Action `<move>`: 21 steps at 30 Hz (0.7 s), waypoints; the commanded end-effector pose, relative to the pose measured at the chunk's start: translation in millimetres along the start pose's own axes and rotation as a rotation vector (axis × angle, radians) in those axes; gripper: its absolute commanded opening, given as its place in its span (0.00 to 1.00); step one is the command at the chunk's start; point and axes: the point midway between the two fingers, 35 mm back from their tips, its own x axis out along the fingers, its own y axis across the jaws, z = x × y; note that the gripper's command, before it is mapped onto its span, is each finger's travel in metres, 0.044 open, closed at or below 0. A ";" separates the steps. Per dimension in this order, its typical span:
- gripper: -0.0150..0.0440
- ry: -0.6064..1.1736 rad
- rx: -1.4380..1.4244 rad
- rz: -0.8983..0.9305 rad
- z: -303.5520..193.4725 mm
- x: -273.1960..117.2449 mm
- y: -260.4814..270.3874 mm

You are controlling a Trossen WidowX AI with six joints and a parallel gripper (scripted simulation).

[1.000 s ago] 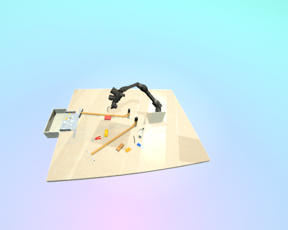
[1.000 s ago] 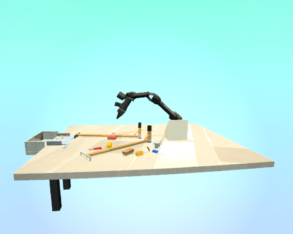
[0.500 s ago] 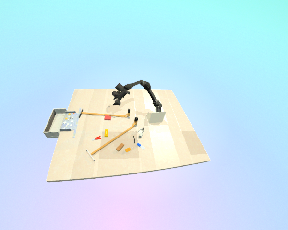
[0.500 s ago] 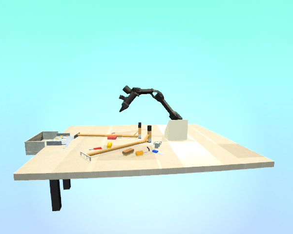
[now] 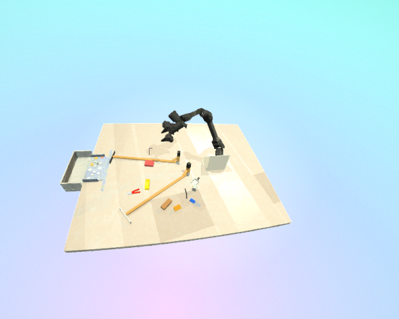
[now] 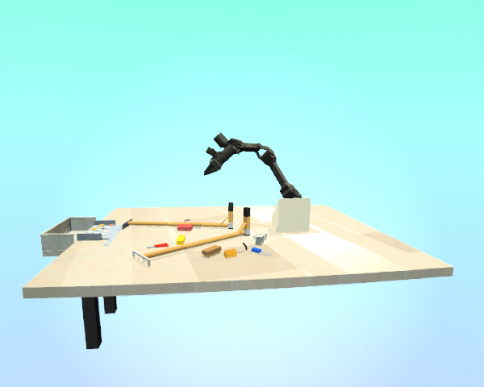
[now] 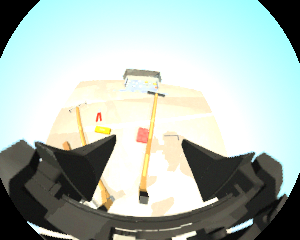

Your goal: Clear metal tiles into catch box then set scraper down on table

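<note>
Several small tiles (image 5: pixel 99 168) (image 6: pixel 101 225) (image 7: pixel 146 82), pale ones and a few orange or yellow, lie scattered on the plate (image 5: pixel 102 173) (image 6: pixel 109 235) (image 7: pixel 131 87). On the plate's far side is the box (image 5: pixel 71 186) (image 6: pixel 58 241) (image 7: pixel 141 71), past the end of the table (image 5: pixel 227 206) (image 6: pixel 317 262) (image 7: pixel 200 107). The scraper (image 5: pixel 141 159) (image 6: pixel 171 223) (image 7: pixel 152 122) lies on the near side of the plate, its dark head pointing at it and set crosswise at one corner; whether head and plate touch, I cannot tell. Its wooden handle forms the long axis, running away from the plate toward the arm's base block (image 5: pixel 216 163) (image 6: pixel 294 214) and ending in an upright, black-topped grip. A rake (image 5: pixel 155 193) (image 6: pixel 192 246) (image 7: pixel 80 123) lies farther to one side of the plate, its handle slanting to the scraper's. Between the two handles, on the plate's near side, are the yellow block (image 5: pixel 147 184) (image 6: pixel 181 239) (image 7: pixel 103 130) and, close beside the scraper, the red block (image 5: pixel 149 163) (image 6: pixel 185 227) (image 7: pixel 142 135). Well apart from the plate, the gripper (image 5: pixel 162 135) (image 6: pixel 205 172) (image 7: pixel 149 138) hangs above the table with its fingers spread wide and nothing between them.
</note>
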 end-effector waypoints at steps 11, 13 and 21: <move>1.00 -0.126 -0.044 0.013 -1.6 -56.2 3.4; 1.00 -0.143 -0.048 0.016 -2.4 -63.7 3.6; 1.00 -0.212 -0.062 0.025 -7.2 -92.8 3.8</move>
